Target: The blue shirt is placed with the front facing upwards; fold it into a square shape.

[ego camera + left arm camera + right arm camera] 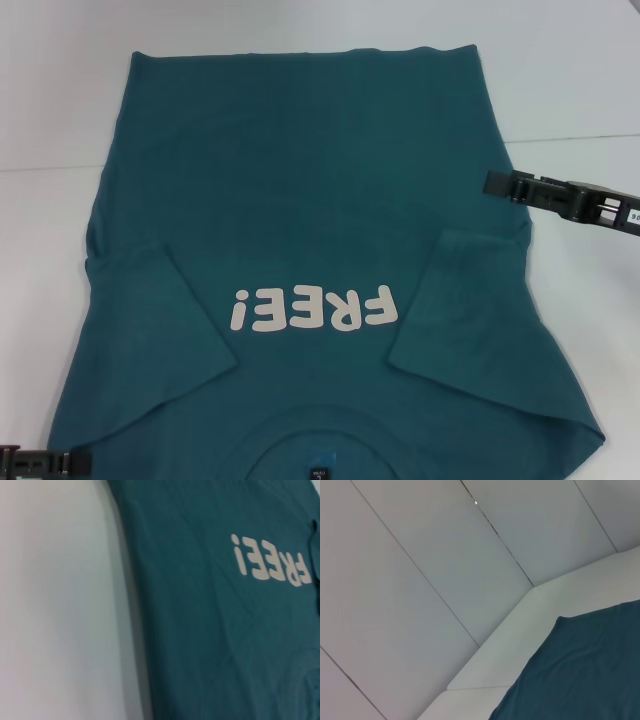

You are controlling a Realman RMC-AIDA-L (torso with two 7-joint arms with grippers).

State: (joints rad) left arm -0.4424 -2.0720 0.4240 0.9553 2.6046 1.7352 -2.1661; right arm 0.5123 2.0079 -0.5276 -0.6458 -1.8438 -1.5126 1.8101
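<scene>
The blue shirt [300,200] lies flat on the white table, front up, with the white "FREE!" print [312,310] upside down to me and the dark neck label [318,472] at the near edge. Both short sleeves [150,300] are folded inward over the body. My right gripper [490,185] hovers at the shirt's right edge, about halfway up its length. My left gripper [80,463] sits at the near left corner, beside the shoulder. The left wrist view shows the shirt [210,630] and its print [272,562]. The right wrist view catches only a corner of the shirt [580,670].
The white table [580,80] shows bare on both sides of the shirt and beyond its far hem. A seam line [570,138] crosses the tabletop on the right. Grey wall panels [420,580] rise behind the table's far edge in the right wrist view.
</scene>
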